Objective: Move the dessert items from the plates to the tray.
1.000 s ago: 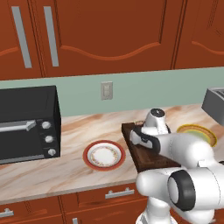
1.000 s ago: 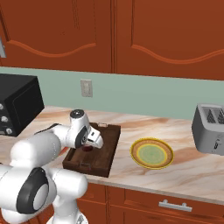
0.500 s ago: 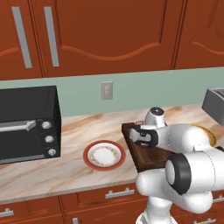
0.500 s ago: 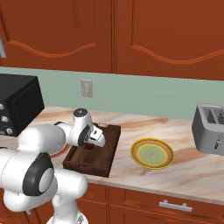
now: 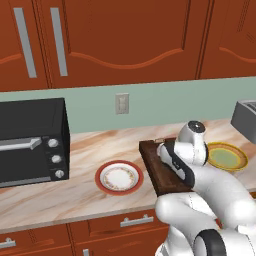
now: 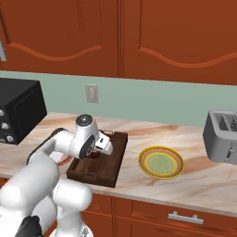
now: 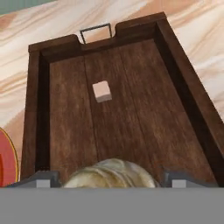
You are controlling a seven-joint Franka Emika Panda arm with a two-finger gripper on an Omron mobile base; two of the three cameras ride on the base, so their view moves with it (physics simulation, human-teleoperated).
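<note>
The dark wooden tray (image 7: 65,127) lies under my gripper (image 7: 110,177). Its jaws stand open, and the cupcake (image 7: 109,171) with a pale swirled top sits between them on the tray's near end, a gap on each side. The tiny pale beige piece (image 7: 101,91) rests farther along the tray floor. From the right base view the gripper (image 6: 99,150) points down into the tray (image 6: 111,162). The red-rimmed white plate (image 5: 119,177) is left of the tray (image 5: 150,155) and the yellow-green plate (image 5: 227,156) is right of it; nothing lies on either.
A black oven (image 5: 30,140) stands at the counter's left end. A grey toaster (image 6: 224,136) stands at the right. Wood cabinets hang above, and a wall outlet (image 5: 121,103) sits behind the tray. My own arm covers the tray's near end in the left base view.
The arm's elbow has swung toward the right and the hand has lifted slightly over the tray. The jaws have stayed open and the cupcake stays on the tray.
</note>
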